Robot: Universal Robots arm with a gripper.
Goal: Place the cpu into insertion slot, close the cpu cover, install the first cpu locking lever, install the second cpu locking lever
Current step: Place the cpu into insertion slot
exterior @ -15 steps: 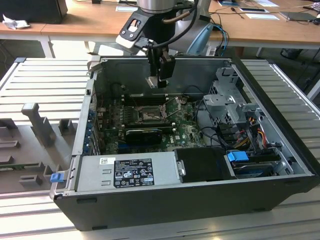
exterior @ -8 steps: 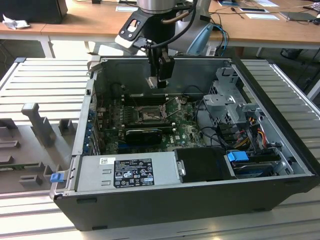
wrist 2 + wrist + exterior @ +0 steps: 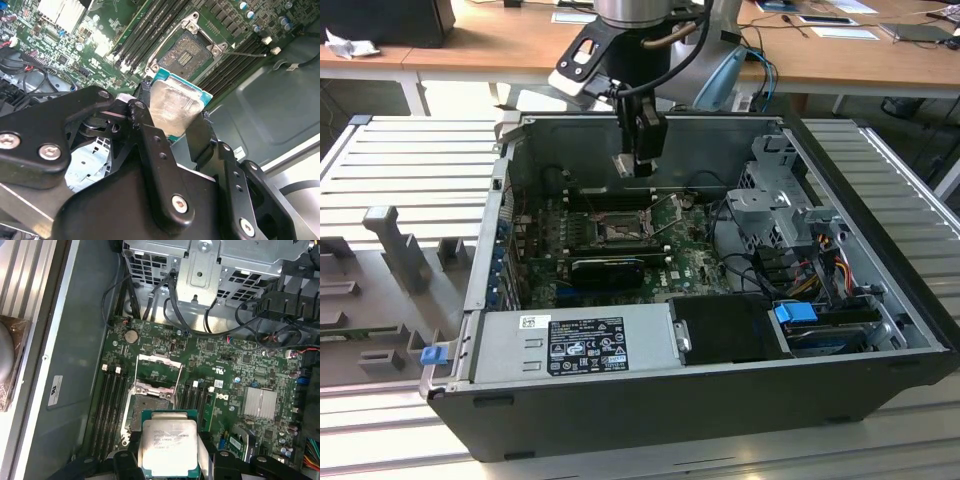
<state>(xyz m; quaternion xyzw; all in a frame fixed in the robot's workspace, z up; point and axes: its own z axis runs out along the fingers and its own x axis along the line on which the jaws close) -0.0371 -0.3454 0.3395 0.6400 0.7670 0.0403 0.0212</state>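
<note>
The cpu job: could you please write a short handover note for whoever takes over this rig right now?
Tool: shut on the cpu, gripping it by two opposite edges.
Position: the cpu hangs over the motherboard inside the open computer case, close to the socket but not in it.
cpu cover: swung open, and the socket is bare.
Levers: a thin locking lever stands unlatched beside the socket.
Done: the cpu is in the tool's grasp.
Left: seating the cpu, closing the cover, latching both levers.
</note>
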